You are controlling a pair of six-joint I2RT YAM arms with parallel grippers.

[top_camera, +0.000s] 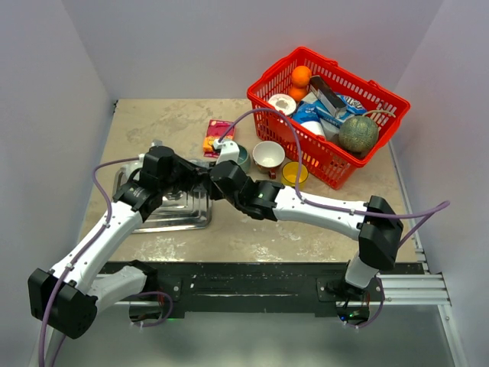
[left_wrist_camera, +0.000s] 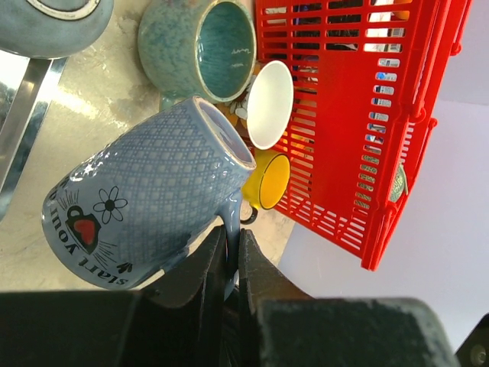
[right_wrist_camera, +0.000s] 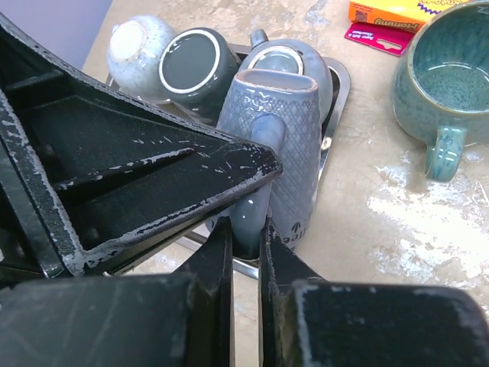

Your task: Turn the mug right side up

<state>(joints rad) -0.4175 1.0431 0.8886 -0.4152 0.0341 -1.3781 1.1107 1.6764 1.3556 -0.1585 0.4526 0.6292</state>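
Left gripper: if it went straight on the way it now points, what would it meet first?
The blue mug: its handle sits between the left gripper's shut jaws. Past it, probably the teal mug, though depth is unclear.

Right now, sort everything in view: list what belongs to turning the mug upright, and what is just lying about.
Belongs to the job: blue patterned mug; left gripper and right gripper, both closed on its handle.

Lying about: teal mug, white cup, yellow cup, red basket, metal tray, orange packet.
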